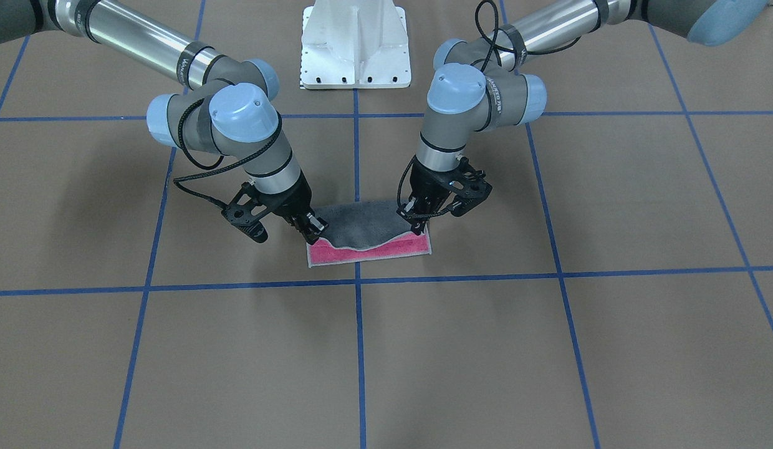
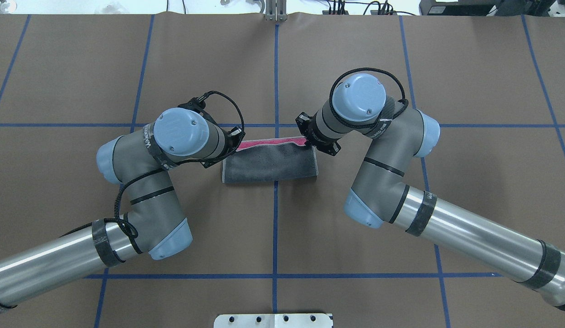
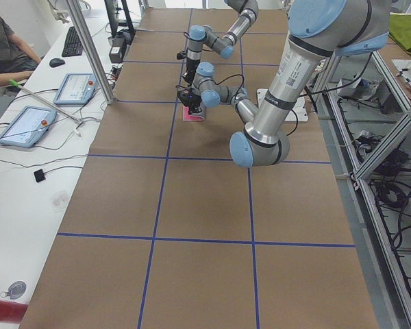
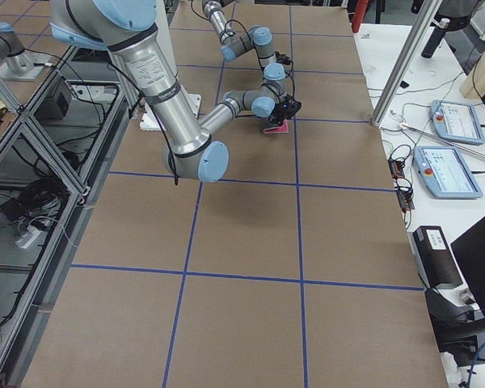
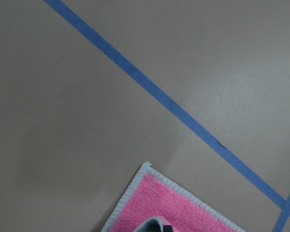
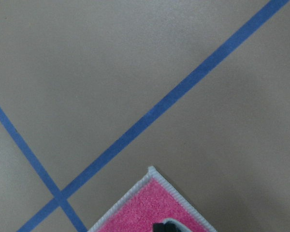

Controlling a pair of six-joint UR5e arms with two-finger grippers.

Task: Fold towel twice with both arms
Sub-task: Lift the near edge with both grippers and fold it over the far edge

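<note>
Black two-finger left gripper (image 1: 417, 226) pinched on the lifted grey corner of the towel on the robot's left. Silver-grey left arm (image 2: 141, 182) bent at the elbow, wrist tilted down and inward. Small square terry towel (image 1: 368, 232), bright pink on one face and dark grey on the other, flat on the brown paper-covered table (image 1: 548, 349) between both grippers, astride a blue tape line (image 1: 360, 349). Grey half drawn over the pink, sagging mid-edge, pink strip exposed along the side away from the robot. Black two-finger right gripper (image 1: 315, 234) clamped on the opposite lifted corner. Silver-grey right arm (image 2: 387, 155) mirrored, wrist angled down and inward.
</note>
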